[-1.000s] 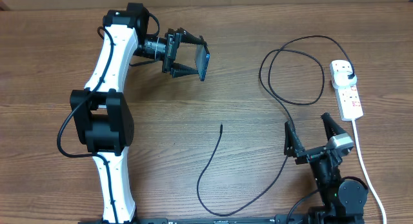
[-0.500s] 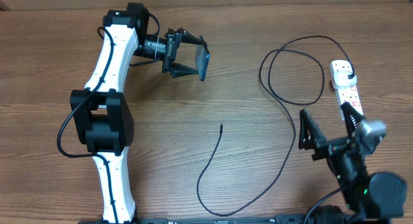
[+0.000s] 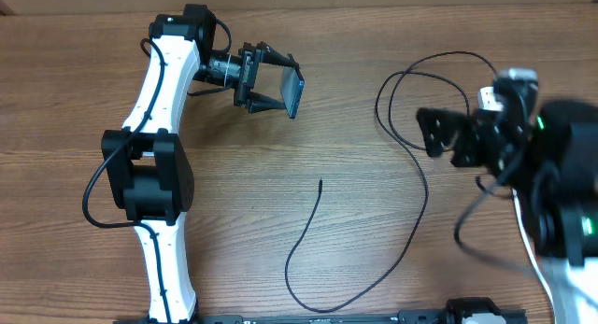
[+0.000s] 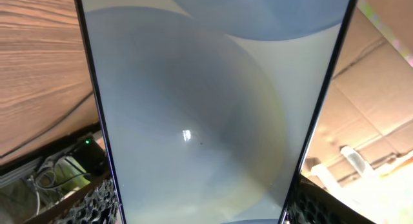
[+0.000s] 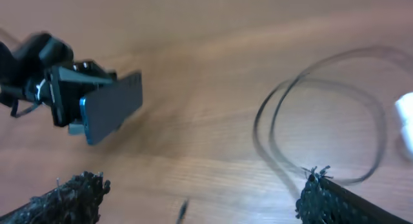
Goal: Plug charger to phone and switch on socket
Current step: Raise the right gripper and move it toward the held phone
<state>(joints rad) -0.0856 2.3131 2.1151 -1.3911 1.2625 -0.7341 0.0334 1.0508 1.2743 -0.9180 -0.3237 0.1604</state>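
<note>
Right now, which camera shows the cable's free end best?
Overhead: the free end lies sharp on the table. Right wrist shows it blurred at the bottom edge; left wrist, mostly filled by the phone, misses it.

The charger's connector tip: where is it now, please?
Overhead, the connector tip lies near centre frame, untouched, below the phone held in the left gripper.

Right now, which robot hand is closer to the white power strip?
Right. The right hand hangs just beside the power strip, its arm covering most of it. The left hand is far off on the other side, holding the phone.
</note>
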